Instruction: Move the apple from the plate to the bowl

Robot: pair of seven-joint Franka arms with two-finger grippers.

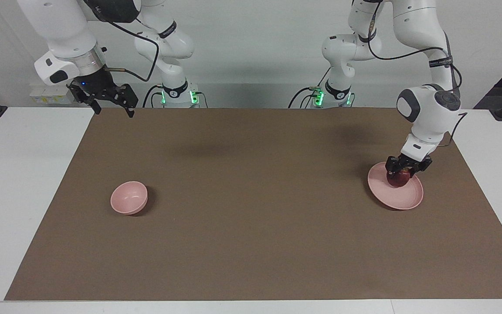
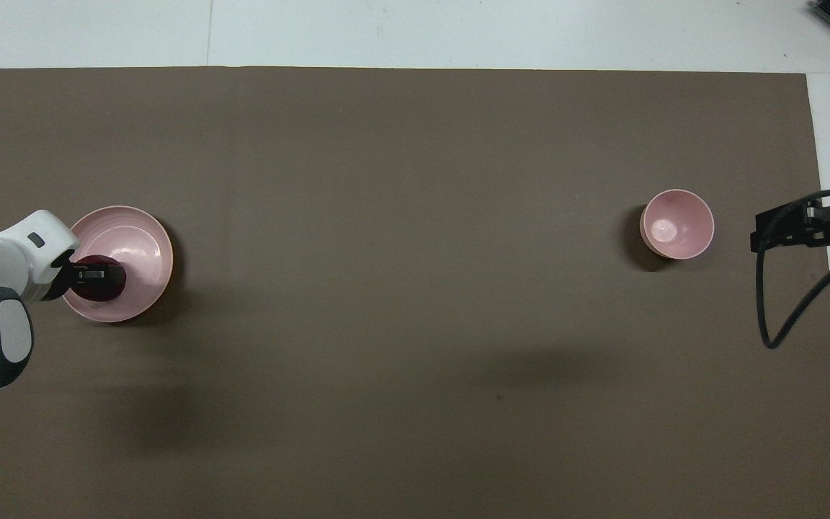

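Observation:
The dark red apple (image 1: 399,178) lies on the wide pink plate (image 1: 403,199) at the left arm's end of the mat. My left gripper (image 1: 407,169) is down on the apple, right over it and touching or nearly touching it. In the overhead view the left gripper (image 2: 92,274) covers part of the apple (image 2: 106,288) on the plate (image 2: 143,249). The small deep pink bowl (image 1: 129,198) stands empty toward the right arm's end and also shows in the overhead view (image 2: 677,223). My right gripper (image 1: 113,112) waits open and empty, raised over the mat's corner by its base; in the overhead view the right gripper (image 2: 782,228) is beside the bowl.
A brown mat (image 1: 251,226) covers most of the white table (image 1: 24,183). Only the plate and the bowl stand on it. A black cable (image 2: 782,310) hangs from the right arm near the mat's edge.

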